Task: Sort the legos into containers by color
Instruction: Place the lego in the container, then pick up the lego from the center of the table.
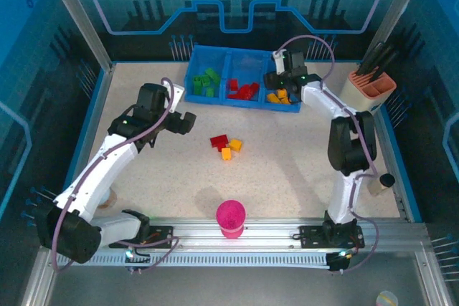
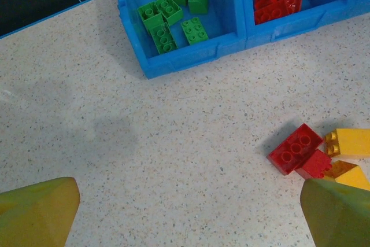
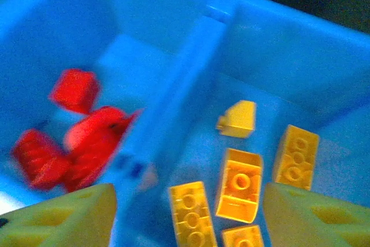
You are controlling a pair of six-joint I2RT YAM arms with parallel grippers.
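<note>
From above, four bricks are seen clustered on the counter. Left wrist: left jaws wide, empty; touching bricks could be dragged together. Right wrist: right jaws parted, empty, over the yellow compartment, whose divider could be clipped.

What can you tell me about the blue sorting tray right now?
The blue tray looks like glossy moulded plastic. It is shallow, and two dividers split it into three side-by-side compartments. It sits flat on the speckled table at the far side, slightly right of centre. The left compartment holds green bricks, the middle one red bricks, and the right one yellow bricks. The right gripper hangs over the right compartment with its fingers apart. I cannot tell whether it touches the tray.
</note>
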